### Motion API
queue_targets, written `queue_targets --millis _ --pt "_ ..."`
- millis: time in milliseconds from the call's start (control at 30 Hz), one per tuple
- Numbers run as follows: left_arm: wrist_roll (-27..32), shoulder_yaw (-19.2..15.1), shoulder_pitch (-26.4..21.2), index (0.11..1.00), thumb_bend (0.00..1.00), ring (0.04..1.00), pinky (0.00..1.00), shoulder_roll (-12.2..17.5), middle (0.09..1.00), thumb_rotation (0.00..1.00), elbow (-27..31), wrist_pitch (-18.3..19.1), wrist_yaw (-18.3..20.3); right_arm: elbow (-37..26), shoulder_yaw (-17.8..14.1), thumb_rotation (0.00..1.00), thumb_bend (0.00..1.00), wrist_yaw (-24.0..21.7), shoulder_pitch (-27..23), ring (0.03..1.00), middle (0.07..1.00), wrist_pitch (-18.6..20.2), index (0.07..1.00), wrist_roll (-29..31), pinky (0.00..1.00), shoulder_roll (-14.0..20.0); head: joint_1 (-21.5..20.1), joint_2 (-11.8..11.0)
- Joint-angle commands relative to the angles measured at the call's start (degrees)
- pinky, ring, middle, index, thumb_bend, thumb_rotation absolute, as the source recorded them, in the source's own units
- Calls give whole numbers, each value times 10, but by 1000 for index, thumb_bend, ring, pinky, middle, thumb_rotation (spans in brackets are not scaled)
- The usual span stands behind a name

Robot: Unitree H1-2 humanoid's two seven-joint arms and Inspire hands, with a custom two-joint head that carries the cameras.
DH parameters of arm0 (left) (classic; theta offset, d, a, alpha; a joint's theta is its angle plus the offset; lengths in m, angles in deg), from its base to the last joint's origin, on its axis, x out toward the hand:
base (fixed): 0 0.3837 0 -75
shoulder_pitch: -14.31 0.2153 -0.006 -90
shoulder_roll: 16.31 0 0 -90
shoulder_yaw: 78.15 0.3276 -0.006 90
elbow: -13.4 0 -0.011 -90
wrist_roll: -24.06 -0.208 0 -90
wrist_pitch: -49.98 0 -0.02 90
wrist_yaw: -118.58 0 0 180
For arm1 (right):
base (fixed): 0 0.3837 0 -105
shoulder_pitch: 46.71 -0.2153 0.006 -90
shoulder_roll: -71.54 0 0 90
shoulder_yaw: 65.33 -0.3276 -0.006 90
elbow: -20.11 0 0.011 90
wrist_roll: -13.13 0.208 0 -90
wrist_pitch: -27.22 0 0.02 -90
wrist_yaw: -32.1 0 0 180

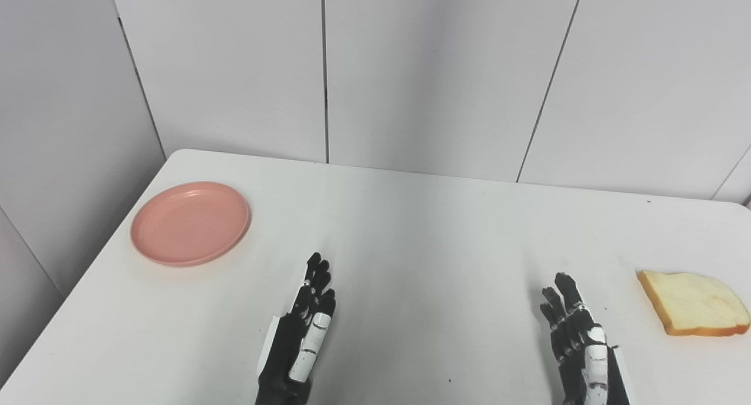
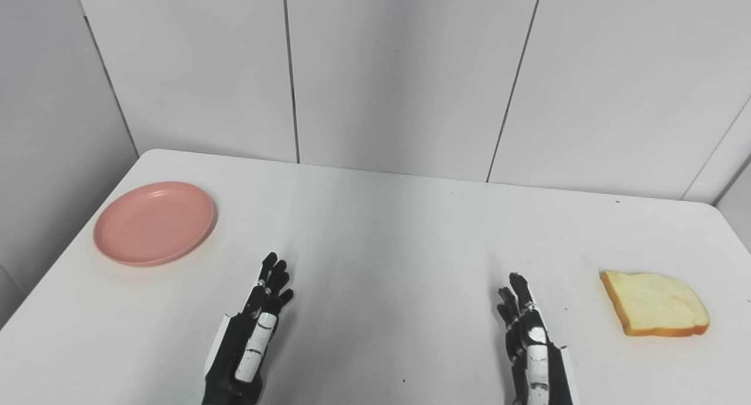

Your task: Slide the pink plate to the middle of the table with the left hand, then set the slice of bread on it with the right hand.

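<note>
The pink plate [image 1: 190, 222] lies empty at the far left of the white table [image 1: 410, 240]. The slice of bread [image 1: 692, 303] lies flat near the table's right edge. My left hand [image 1: 302, 334] is open with fingers stretched forward, low over the table near the front, to the right of and nearer than the plate, apart from it. My right hand [image 1: 578, 340] is open too, fingers straight, left of the bread and not touching it. Both hands hold nothing.
Grey wall panels [image 1: 440, 70] stand right behind the table's far edge. The table's left edge runs close past the plate, and the right edge close past the bread.
</note>
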Motion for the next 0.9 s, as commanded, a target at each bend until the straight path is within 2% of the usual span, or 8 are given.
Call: queue_targets --millis 0,200,567,733,867 --pt "-5 2 7 978 639 991 961 -13 996 812 -28 -18 -6 62 -13 987 750 -6 25 961 977 -14 920 -1 971 27 -1 -4" --pt "-7 1 6 975 627 986 958 -12 994 810 -42 -31 -6 71 -14 976 774 -2 22 952 968 -19 914 -2 961 26 0 -13" --pt "-4 1 4 976 625 991 968 -14 998 807 -48 -38 -6 73 -13 975 770 -5 20 952 969 -22 917 -1 959 28 9 -13" --pt "-6 -3 0 976 659 987 962 -11 994 817 -29 -37 -7 69 -11 981 792 -4 20 948 966 -14 928 -2 960 26 18 -10" --pt "-3 -15 -10 982 713 973 935 -8 987 833 13 -14 -11 65 -7 986 801 -5 21 947 965 -11 930 -2 966 24 17 -7"
